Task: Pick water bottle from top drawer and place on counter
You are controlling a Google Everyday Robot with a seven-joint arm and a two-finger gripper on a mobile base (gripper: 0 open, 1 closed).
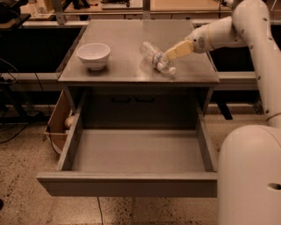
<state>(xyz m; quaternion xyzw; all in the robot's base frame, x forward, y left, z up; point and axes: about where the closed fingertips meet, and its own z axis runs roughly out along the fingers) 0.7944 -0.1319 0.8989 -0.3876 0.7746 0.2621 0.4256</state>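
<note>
The water bottle [154, 56] lies on its side on the grey counter [123, 39], right of centre, with its white cap towards the front right. My gripper [169, 54] is open just to the right of the bottle, its tan tips at the bottle's side and not around it. The top drawer [127, 185] is pulled fully out below the counter, and its inside shows nothing in it.
A white round bowl [93, 55] stands on the counter's left part. A brown cardboard box [57, 121] sits on the floor left of the drawer. Pale wooden workbenches [175, 5] run behind. My arm's white base [250, 176] stands at the drawer's right.
</note>
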